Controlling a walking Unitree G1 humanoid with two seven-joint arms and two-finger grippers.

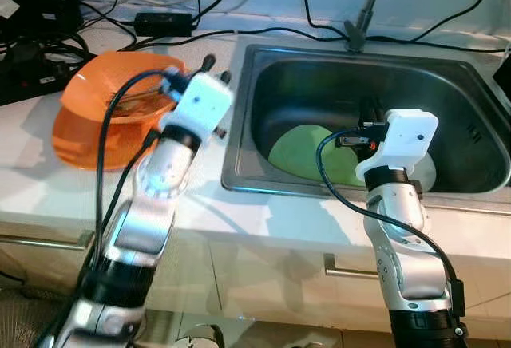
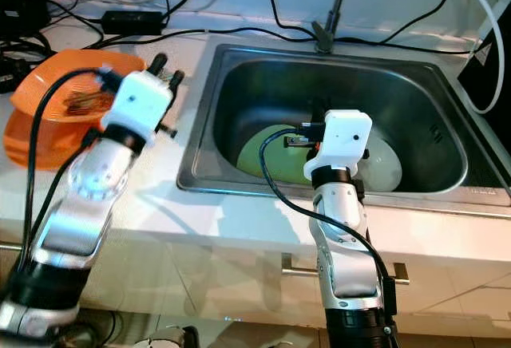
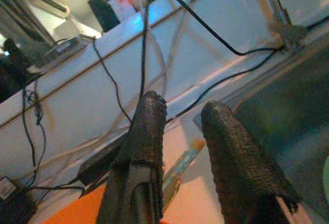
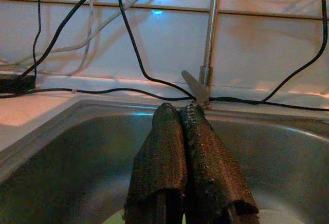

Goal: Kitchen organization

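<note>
Left gripper (image 3: 180, 131) fingers apart beside orange bowl (image 1: 96, 116), right gripper (image 4: 187, 126) pressed together above green plate (image 1: 307, 152) in steel sink (image 1: 447, 85)

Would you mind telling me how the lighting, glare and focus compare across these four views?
Left eye view: evenly lit, with soft glare on the sink wall and the orange bowl glowing brightly. Right eye view: similar, sharp, with arm shadows on the counter. Left wrist view: dim and tinted, the left gripper close and soft, fingers apart. Right wrist view: dark basin, bright backsplash, right gripper shut.
</note>
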